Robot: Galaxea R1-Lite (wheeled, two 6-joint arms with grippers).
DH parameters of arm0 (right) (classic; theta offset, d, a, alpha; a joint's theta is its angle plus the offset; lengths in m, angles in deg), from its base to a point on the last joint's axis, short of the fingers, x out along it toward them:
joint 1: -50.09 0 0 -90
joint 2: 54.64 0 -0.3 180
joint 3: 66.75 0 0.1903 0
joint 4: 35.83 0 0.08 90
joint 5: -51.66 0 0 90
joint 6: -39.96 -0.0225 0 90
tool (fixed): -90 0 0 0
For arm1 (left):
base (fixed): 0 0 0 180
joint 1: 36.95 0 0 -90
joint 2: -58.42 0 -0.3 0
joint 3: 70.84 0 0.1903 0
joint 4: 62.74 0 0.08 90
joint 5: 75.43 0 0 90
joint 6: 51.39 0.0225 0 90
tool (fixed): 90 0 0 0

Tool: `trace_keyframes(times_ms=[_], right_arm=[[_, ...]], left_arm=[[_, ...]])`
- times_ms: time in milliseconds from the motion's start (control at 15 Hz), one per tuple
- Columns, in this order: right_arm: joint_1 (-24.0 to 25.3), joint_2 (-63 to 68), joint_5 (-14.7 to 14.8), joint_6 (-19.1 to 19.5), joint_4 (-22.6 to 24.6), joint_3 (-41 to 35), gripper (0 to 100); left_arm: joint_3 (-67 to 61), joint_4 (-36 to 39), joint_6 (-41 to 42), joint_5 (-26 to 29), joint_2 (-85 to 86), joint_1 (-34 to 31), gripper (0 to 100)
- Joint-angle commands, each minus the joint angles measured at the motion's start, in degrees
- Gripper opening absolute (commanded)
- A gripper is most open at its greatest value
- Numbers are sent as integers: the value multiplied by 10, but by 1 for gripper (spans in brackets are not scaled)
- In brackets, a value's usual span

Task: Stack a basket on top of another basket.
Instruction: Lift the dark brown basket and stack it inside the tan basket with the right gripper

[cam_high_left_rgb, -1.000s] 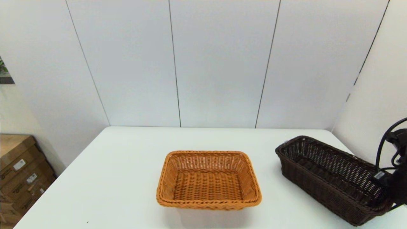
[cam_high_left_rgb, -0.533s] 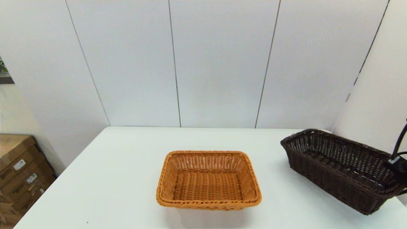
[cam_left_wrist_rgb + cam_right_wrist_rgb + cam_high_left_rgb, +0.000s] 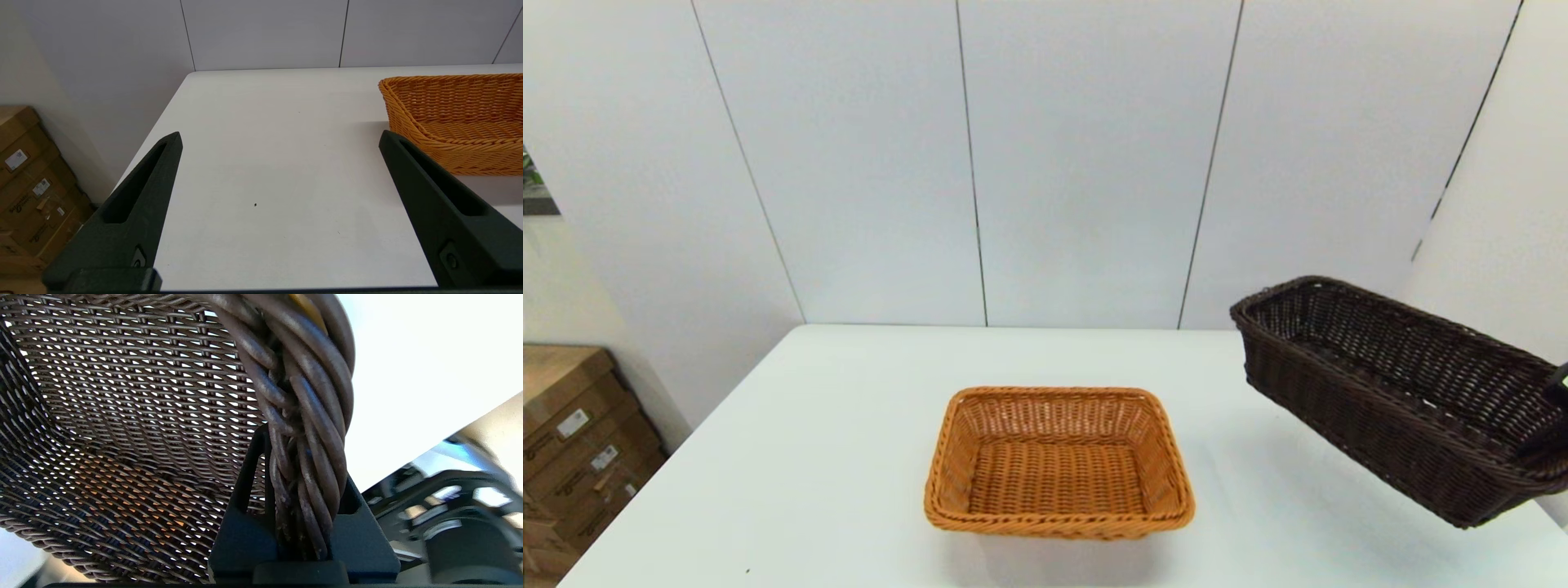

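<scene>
Head view: dark basket (image 3: 1388, 392) airborne, long axis angled far-left to near-right.

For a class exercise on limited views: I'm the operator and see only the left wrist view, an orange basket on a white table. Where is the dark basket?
Observer: The dark basket hangs in the air, above the table and to the right of the orange basket.
Operator: What holds it?
Observer: The right gripper is shut on its braided rim.
Operator: Is it level?
Observer: No, it tilts, its far end higher.
</scene>
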Motion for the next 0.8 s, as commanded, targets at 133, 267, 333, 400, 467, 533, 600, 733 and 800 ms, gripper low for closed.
trace_keyframes(times_ms=[133,267,333,400,467,533,600,733,800], right_arm=[[30,-62,-97,6,-25,2,0],[73,-75,-109,13,-25,7,0],[108,-78,-109,12,-24,10,0],[151,-79,-109,11,-24,17,0],[183,-79,-113,11,-24,20,0],[214,-78,-126,11,-24,26,0],[238,-78,-147,12,-24,31,0],[285,-72,-188,20,-23,42,0],[304,-70,-190,30,-22,44,0]], left_arm=[[-1,0,0,0,0,0,100],[-1,0,0,0,0,0,100],[-1,0,0,0,0,0,100],[-1,0,0,0,0,0,100],[-1,0,0,0,0,0,100],[-1,0,0,0,0,0,100],[-1,0,0,0,0,0,100],[-1,0,0,0,0,0,100],[-1,0,0,0,0,0,100]])
